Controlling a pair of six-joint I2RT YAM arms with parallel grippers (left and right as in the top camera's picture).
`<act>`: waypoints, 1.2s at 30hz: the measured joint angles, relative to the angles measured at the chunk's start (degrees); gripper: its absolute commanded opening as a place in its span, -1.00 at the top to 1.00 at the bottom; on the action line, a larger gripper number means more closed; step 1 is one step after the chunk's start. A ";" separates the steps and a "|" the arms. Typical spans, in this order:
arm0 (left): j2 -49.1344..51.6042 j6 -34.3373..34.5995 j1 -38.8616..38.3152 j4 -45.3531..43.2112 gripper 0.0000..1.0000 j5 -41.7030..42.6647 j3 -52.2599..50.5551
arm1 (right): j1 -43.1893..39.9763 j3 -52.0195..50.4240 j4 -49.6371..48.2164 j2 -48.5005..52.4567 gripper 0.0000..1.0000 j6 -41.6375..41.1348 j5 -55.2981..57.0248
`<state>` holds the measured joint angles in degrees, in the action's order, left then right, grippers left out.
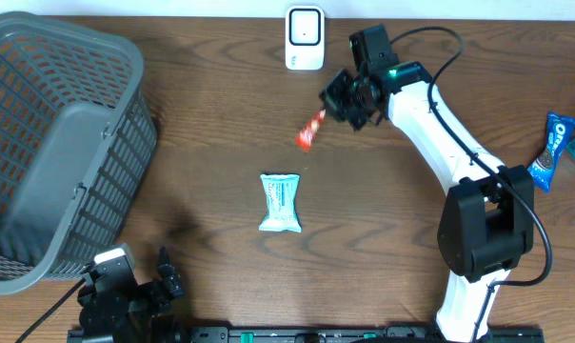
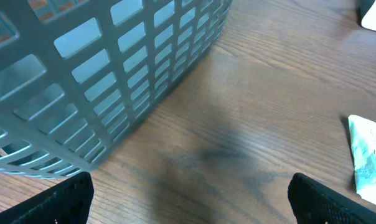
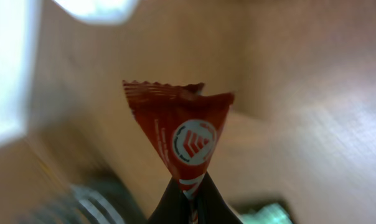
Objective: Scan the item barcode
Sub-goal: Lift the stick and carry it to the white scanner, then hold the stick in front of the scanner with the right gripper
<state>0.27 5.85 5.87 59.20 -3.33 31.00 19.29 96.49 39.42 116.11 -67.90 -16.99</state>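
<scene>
Red sachet is up off the desk, near the white scanner that stands at mid far edge. R gripper pinches it by one narrow end, so the rest sticks out free. That's prob. so the fingers cover as little print as poss. and either face can be turned to the scanner.

R wrist view: jaws fully closed on the bottom tip of the sachet, logo side to the cam, crimped edge on top. No barcode shows on that face; may be on the other, can't tell. Bkgd there is blurred.

L gripper is parked at the near-left corner, jaws spread as wide as they go, holding and touching nothing. It's prob. kept back to leave mid desk free for the R arm.

Other stuff:
- Grey basket at far-left corner, likely where scanned items go.
- Blue pack flat at mid desk, well apart from both grippers, maybe next in line.
- Snack packs at right edge.

Judgement: scan step is under way. The sachet is close to the scanner but not squarely in front of it yet.
</scene>
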 measured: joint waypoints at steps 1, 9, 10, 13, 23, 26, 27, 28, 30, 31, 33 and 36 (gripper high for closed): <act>0.00 0.00 0.00 0.02 -1.00 0.00 -0.02 | 0.00 0.07 -2.40 0.02 0.96 -1.88 1.79; 0.00 0.00 0.00 0.00 -1.00 0.00 0.00 | -0.28 3.85 -16.02 4.52 0.96 -15.12 12.41; 0.00 0.00 0.00 0.00 -1.00 0.00 0.00 | -0.31 5.66 -16.46 6.05 0.97 -16.76 13.60; 0.00 0.00 0.00 0.00 -1.00 0.00 -0.02 | -0.42 13.60 -17.42 12.07 0.97 -20.52 15.82; -0.02 0.00 0.00 0.02 -1.00 0.04 -0.02 | -2.08 41.31 -14.58 34.34 0.96 -33.05 17.35; -0.02 0.00 0.00 0.00 -1.00 0.02 -0.02 | -3.54 42.86 -14.05 37.53 0.97 -35.54 16.87; 0.00 0.00 0.00 0.00 -1.00 0.02 -0.02 | -4.04 42.86 -13.75 37.94 0.97 -36.02 16.74; -0.02 0.00 0.00 0.00 -1.00 0.00 -0.02 | -4.79 42.86 -13.29 38.23 0.97 -36.63 16.68; -0.02 0.00 0.00 0.00 -1.00 0.02 -0.02 | -5.88 42.93 -13.07 38.27 0.97 -37.20 16.37; -0.02 0.00 0.00 0.00 -1.00 0.00 -0.02 | -6.25 43.12 -13.07 38.27 0.96 -37.35 16.22; 0.00 0.00 0.00 0.00 -1.00 0.02 -0.02 | -7.10 43.74 -13.05 38.27 0.96 -37.59 15.32; -0.02 0.00 0.00 0.00 -1.00 0.02 -0.02 | -7.54 44.92 -11.85 38.27 0.96 -36.59 13.75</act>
<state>0.25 5.85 5.87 59.20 -3.31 30.98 11.75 141.40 27.57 154.39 -104.49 -3.25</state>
